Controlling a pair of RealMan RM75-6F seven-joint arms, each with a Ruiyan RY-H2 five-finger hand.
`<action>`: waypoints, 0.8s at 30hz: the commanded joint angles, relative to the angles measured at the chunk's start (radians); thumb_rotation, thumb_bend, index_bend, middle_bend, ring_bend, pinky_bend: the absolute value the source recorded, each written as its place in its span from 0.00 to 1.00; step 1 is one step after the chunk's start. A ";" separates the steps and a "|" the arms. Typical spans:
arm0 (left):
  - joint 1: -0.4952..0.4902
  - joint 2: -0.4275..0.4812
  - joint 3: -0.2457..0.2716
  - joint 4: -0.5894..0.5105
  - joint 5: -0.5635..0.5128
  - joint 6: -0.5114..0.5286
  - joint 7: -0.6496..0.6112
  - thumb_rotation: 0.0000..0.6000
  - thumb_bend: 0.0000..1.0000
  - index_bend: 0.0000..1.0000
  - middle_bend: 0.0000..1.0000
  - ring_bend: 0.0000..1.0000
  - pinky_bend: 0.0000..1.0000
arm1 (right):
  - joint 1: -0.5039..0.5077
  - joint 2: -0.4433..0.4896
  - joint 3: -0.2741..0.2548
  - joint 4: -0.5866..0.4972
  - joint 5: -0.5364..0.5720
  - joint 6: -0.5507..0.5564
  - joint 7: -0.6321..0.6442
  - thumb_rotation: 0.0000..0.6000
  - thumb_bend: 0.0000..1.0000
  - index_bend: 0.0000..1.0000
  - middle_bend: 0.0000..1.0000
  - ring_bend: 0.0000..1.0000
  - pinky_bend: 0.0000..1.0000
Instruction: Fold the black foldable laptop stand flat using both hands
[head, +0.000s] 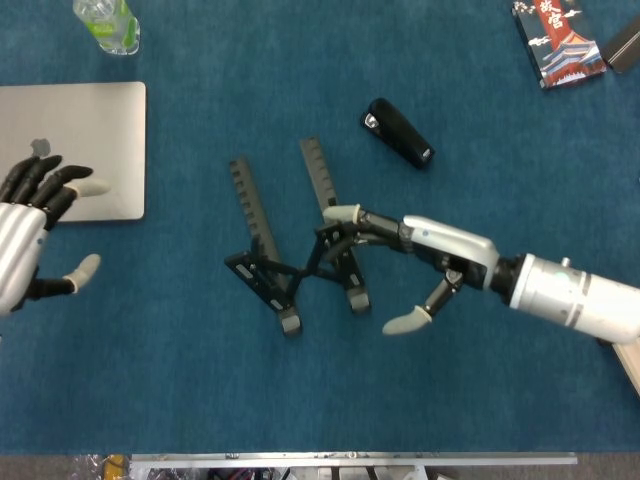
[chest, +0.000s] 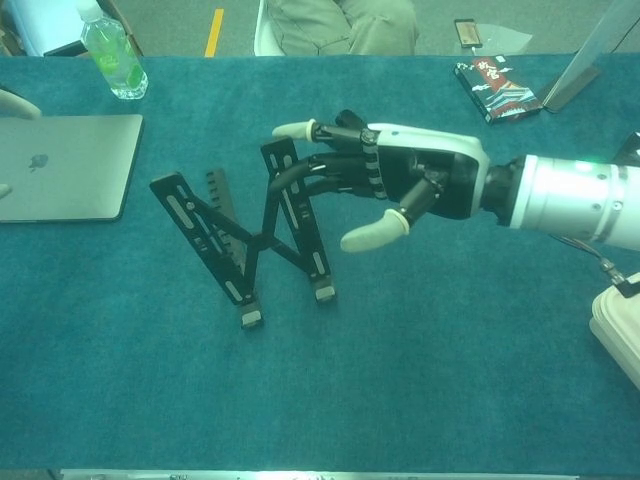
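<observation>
In the head view, the black laptop stand (head: 296, 255) stands unfolded mid-table on the blue cloth (head: 300, 400), its 2 notched rails pointing away from the robot. The right hand (head: 420, 262) reaches in from the right, fingers (head: 345, 214) hooked over the stand's right rail, thumb splayed off below and clear of it. The left hand (head: 30, 235) hovers at the left edge, holding nothing with fingers spread, partly over the closed silver laptop (head: 90, 130). A black stapler lies beyond the stand, a green bottle (head: 107, 24) at the top left, a printed box (head: 556, 28) at the top right.

In the chest view, the stand (chest: 250, 235) rises in an X. The right hand (chest: 400, 185) curls around its right upright; the laptop (chest: 65, 165) lies well apart.
</observation>
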 joint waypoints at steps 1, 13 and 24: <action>-0.016 -0.003 0.005 -0.004 0.017 -0.017 -0.019 1.00 0.28 0.23 0.18 0.07 0.06 | -0.013 0.019 -0.017 -0.028 -0.010 0.017 -0.022 1.00 0.00 0.03 0.16 0.03 0.07; -0.200 0.001 0.005 0.047 0.113 -0.223 -0.309 1.00 0.28 0.23 0.19 0.08 0.06 | -0.032 0.035 -0.041 -0.082 -0.015 0.025 -0.074 1.00 0.00 0.03 0.16 0.03 0.07; -0.449 -0.033 0.020 0.137 0.180 -0.449 -0.795 1.00 0.28 0.26 0.23 0.12 0.16 | -0.035 0.030 -0.042 -0.089 -0.008 0.021 -0.092 1.00 0.00 0.03 0.16 0.03 0.07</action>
